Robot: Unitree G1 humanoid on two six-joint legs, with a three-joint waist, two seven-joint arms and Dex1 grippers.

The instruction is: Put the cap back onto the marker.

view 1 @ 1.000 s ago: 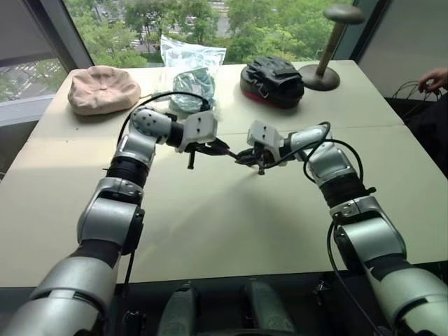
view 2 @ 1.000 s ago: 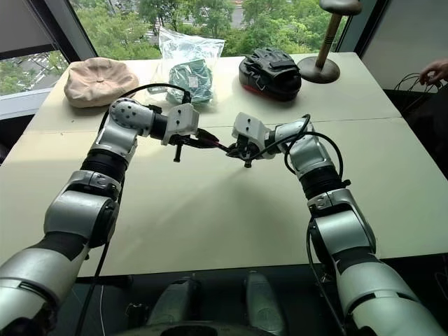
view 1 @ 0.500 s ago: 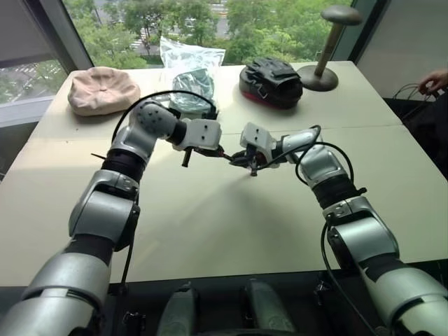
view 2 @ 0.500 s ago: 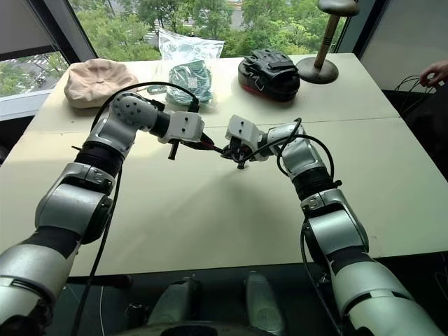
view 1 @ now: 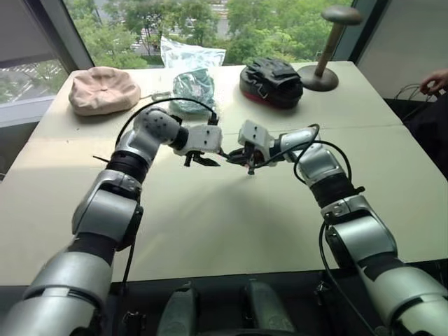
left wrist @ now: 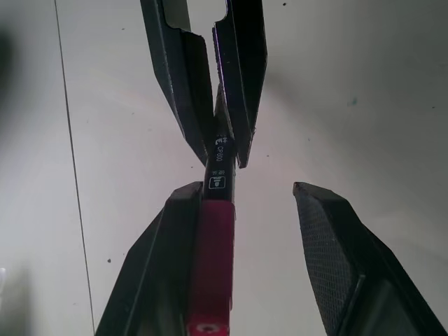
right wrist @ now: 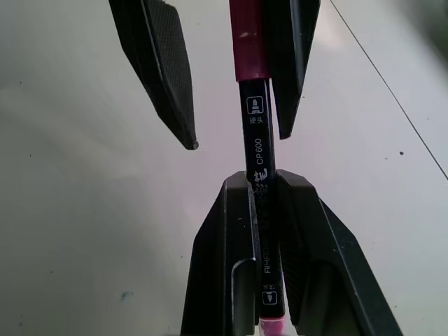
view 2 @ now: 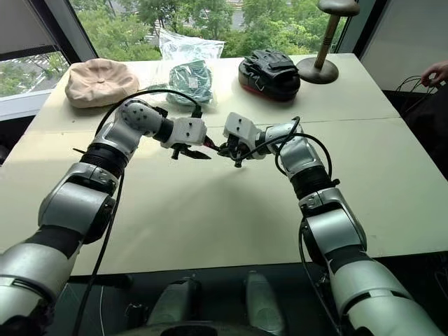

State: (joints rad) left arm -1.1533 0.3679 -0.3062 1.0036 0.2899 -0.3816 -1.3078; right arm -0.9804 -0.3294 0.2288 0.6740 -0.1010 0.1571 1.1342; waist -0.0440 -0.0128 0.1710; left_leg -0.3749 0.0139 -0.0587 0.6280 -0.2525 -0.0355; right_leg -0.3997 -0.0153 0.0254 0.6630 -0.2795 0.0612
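- The marker point(right wrist: 257, 175) is held above the counter point(view 1: 231, 217), between my two grippers, its black barrel with white print running from my right gripper toward my left one.
- My right gripper point(right wrist: 260, 183) is clenched on the marker's barrel, both black fingers pressed against its sides; a pale pink end shows at the base of the fingers in the right wrist view.
- The cap point(left wrist: 213, 262), bright pink, sits on the end of the marker that faces my left gripper; in the left wrist view the pink tube meets the black barrel in one straight line.
- My left gripper point(left wrist: 246, 203) is released: its fingers stand apart, one finger point(left wrist: 168, 238) lying along the cap and the other well clear of it with bare counter showing between.
- In the head views the two grippers meet nearly tip to tip over the middle of the counter, left gripper point(view 1: 203, 158) and right gripper point(view 1: 241, 158) just beside one another.
- At the far side of the counter lie a pink beret point(view 1: 103, 89), a clear plastic bag with something green inside point(view 1: 190, 70), a black glove-like item point(view 1: 271, 80) and a dark stand with a round base point(view 1: 323, 70).
- A person's hand point(view 1: 435, 79) shows at the far right edge.
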